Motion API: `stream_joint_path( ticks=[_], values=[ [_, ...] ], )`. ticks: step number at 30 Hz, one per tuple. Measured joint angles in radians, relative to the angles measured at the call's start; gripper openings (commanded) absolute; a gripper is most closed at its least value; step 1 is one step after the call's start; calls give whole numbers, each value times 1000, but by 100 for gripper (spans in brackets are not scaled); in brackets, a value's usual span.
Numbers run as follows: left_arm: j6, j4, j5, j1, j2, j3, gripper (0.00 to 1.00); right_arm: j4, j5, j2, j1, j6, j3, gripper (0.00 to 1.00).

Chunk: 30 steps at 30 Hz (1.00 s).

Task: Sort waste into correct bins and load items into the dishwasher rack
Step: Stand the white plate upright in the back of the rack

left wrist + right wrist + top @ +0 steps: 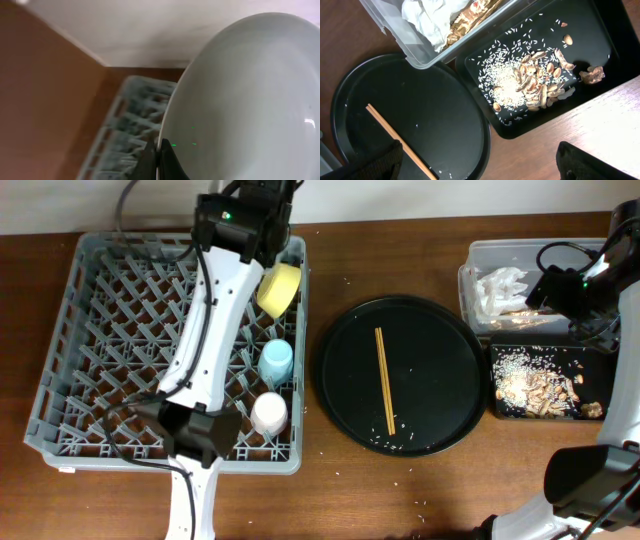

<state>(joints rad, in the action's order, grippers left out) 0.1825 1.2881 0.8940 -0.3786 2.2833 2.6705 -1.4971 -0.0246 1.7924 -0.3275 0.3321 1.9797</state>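
Note:
My left gripper (159, 161) is shut on the rim of the white plate (250, 100) and holds it over the far edge of the grey rack (125, 135). In the overhead view the left gripper (258, 200) is at the rack's (100, 330) back right, and the arm hides the plate. In the rack sit the yellow bowl (280, 288), blue cup (276, 361) and pale pink cup (268, 413). The chopsticks (384, 380) lie on the round tray, also in the right wrist view (400, 142). My right gripper (485, 167) is open and empty.
The round black tray (440, 330) holds stray rice grains. The clear tub (475, 260) holds the napkin (427, 20) and wrapper (465, 22). The black rectangular tray (590, 30) holds rice (502, 85) and brown bits (540, 87). The right arm (585, 280) hangs over both bins.

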Motion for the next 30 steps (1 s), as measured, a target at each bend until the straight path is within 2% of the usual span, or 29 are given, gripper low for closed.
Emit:
stream_joint_path(
  ticks=[3,7,12,13,14,15,16,20,23,25,30],
  values=[
    [-1,-58,133,42,0,-114,0,0,0,0,0,1,0,98],
    [-4,-210,270,46,0,-315,0,1,0,0,0,1,0,98],
    [-3,-281,277,45,0,-441,1,0,0,0,0,1,0,99],
    [-3,-282,257,45,0,-446,9,0,0,0,0,1,0,98],
    [-3,-283,211,45,0,-448,21,0,0,0,0,0,0,99],
    [-5,-283,182,45,0,-448,45,0,0,0,0,1,0,98],
    [-5,-285,130,45,0,-449,61,1,0,0,0,0,0,99],
    [-2,-287,-12,45,0,-449,74,0,0,0,0,1,0,99],
    [-3,-255,-130,45,0,-443,74,1,0,0,0,0,0,98],
    [-4,-175,-244,45,0,-410,79,0,0,0,0,1,0,98],
    [-3,-23,-620,43,-8,-212,79,0,-2,0,0,1,0,98]
  ],
)
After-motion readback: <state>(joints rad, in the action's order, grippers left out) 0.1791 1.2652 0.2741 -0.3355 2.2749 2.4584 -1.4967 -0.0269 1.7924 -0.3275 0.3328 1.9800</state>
